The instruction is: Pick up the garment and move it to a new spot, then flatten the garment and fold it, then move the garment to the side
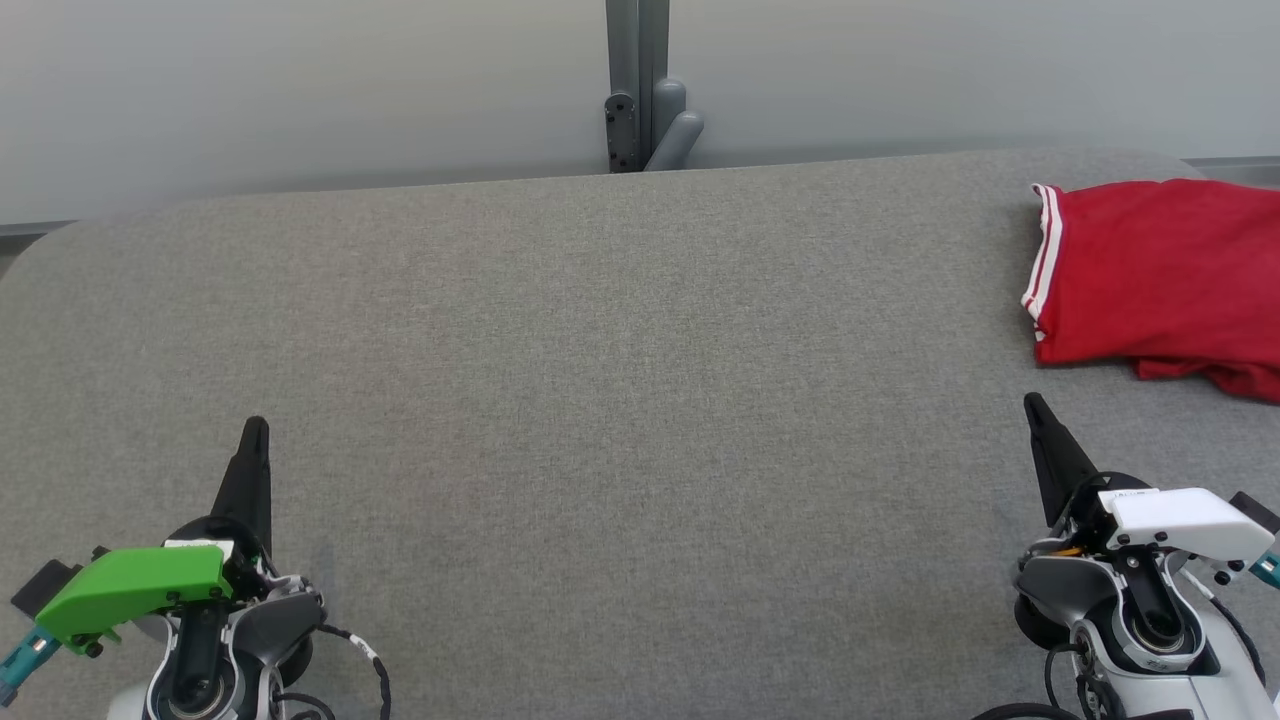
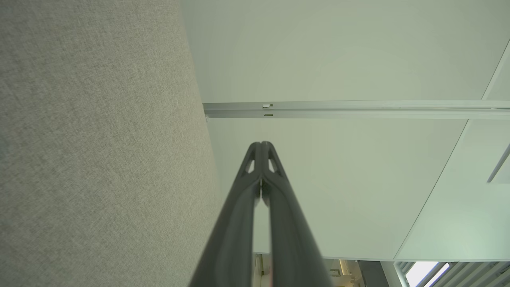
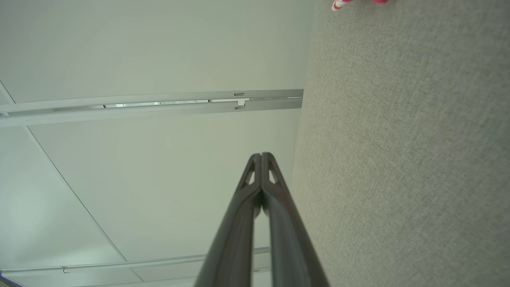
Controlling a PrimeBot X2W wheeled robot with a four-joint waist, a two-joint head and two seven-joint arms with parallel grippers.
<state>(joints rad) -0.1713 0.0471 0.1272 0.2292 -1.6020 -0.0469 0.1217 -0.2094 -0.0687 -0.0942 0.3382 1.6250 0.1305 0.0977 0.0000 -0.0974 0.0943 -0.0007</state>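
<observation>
A pale wall (image 1: 300,90) and a grey upright post (image 1: 637,80) stand behind the broad grey fabric-covered table (image 1: 600,400). In the head view the red garment with white striped trim (image 1: 1160,270) lies at the table's far right, running past the picture's edge, mostly flat with a rumpled lower hem. My left fingers (image 1: 255,430) and right fingers (image 1: 1033,405) hang well above the table, pressed together and holding nothing; the right ones are near the garment but apart from it. The left wrist view shows the left fingers (image 2: 261,144) together, with table cloth (image 2: 99,159) alongside. The right wrist view shows the right fingers (image 3: 261,154) together and a scrap of the garment (image 3: 338,4) at the top. This fits either a garment waiting to be fetched or a folded one already set aside. I'd want its hidden right part in sight before judging.
</observation>
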